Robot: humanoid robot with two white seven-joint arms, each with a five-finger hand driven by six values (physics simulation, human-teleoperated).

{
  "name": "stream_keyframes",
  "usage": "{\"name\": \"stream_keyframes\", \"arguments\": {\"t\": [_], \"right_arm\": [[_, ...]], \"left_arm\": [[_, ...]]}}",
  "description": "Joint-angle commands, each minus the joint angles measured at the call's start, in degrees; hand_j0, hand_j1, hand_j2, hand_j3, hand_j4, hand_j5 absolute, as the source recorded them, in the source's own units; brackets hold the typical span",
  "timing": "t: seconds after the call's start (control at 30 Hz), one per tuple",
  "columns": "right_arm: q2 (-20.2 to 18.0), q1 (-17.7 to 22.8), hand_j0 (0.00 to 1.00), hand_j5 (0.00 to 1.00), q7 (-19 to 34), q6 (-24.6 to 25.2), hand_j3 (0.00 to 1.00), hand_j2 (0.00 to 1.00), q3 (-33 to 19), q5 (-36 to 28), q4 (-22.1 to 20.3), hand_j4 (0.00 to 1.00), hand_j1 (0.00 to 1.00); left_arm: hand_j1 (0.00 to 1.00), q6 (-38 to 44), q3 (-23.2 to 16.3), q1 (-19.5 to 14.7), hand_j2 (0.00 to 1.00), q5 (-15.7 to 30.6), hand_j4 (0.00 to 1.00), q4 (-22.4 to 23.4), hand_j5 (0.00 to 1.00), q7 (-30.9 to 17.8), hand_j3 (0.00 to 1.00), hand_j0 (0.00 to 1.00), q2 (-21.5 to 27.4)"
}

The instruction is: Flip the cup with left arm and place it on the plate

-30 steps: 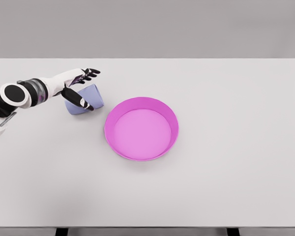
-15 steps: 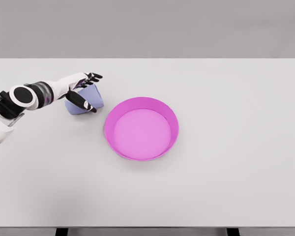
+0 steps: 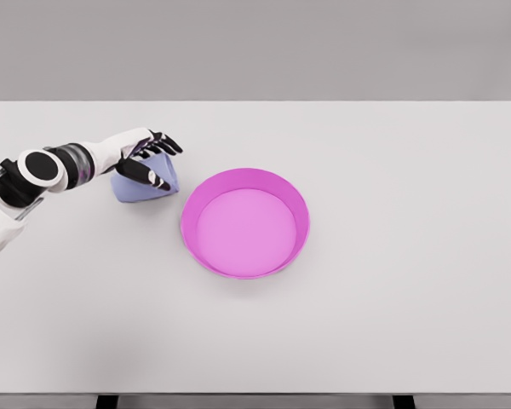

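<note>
Our left hand has its fingers curled around the blue cup (apparently tipped on the bench), left of the pink plate; a shallow grip could let it roll away

The left hand covers the top of the blue cup, so its rim and opening cannot be made out. The left arm runs off the picture's left edge. The table is cut at the bottom edge.
</note>
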Motion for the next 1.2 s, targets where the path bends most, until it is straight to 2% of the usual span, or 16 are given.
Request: {"name": "stream_keyframes", "arguments": {"t": [0.0,0.13,0.3,0.37,0.5,0.53,0.7,0.77,1.03,1.17], "right_arm": [[0.0,0.0,1.0,1.0,0.03,-0.02,1.0,1.0,0.0,0.03,-0.01,1.0,1.0],[0.0,0.0,1.0,1.0,0.03,-0.02,1.0,1.0,0.0,0.03,-0.01,1.0,1.0],[0.0,0.0,1.0,1.0,0.03,-0.02,1.0,1.0,0.0,0.03,-0.01,1.0,1.0],[0.0,0.0,1.0,1.0,0.03,-0.02,1.0,1.0,0.0,0.03,-0.01,1.0,1.0],[0.0,0.09,1.0,1.0,0.03,-0.02,1.0,1.0,0.0,0.03,-0.01,1.0,1.0],[0.0,0.0,1.0,1.0,0.03,-0.02,1.0,1.0,-0.08,0.03,-0.01,1.0,1.0],[0.0,0.09,1.0,1.0,0.03,-0.02,1.0,1.0,0.0,0.03,-0.01,1.0,1.0],[0.0,0.0,1.0,1.0,0.03,-0.02,1.0,1.0,0.0,0.03,-0.01,1.0,1.0],[0.0,0.09,1.0,1.0,0.03,-0.02,1.0,1.0,0.0,0.03,-0.01,1.0,1.0],[0.0,0.0,1.0,1.0,0.03,-0.02,1.0,1.0,0.0,0.03,-0.01,1.0,1.0]], "left_arm": [[0.56,-0.07,0.46,0.0,0.56,1.18,0.56,-1.28,0.56,-0.09,0.56,0.56,0.38],[0.51,-0.6,0.72,-0.17,0.51,3.12,0.51,-3.39,0.51,-0.18,0.51,0.51,0.99],[0.51,-7.8,5.55,0.0,0.51,4.17,0.51,-7.43,0.51,-1.05,0.51,0.51,2.05],[0.51,-12.37,6.43,0.09,0.51,6.45,0.51,-9.1,0.51,-1.67,0.51,0.51,3.63],[0.51,-13.07,7.14,0.26,0.51,9.18,0.51,-12.27,0.51,-1.67,0.51,0.51,3.81],[0.51,-15.53,7.14,0.35,0.51,10.76,0.51,-12.71,0.51,-1.67,0.51,0.51,3.72],[0.5,-25.46,7.23,2.11,0.5,14.89,0.5,-13.5,0.5,-1.67,0.5,0.5,2.84],[0.5,-30.04,7.23,3.34,0.5,15.86,0.5,-13.5,0.5,-1.58,0.5,0.5,0.73],[0.51,-34.43,7.4,7.29,0.51,17.88,0.51,-13.5,0.51,-1.58,0.51,0.51,-3.75],[0.51,-34.61,7.75,8.88,0.51,21.22,0.51,-13.41,0.51,-1.58,0.51,0.51,-4.1]]}}
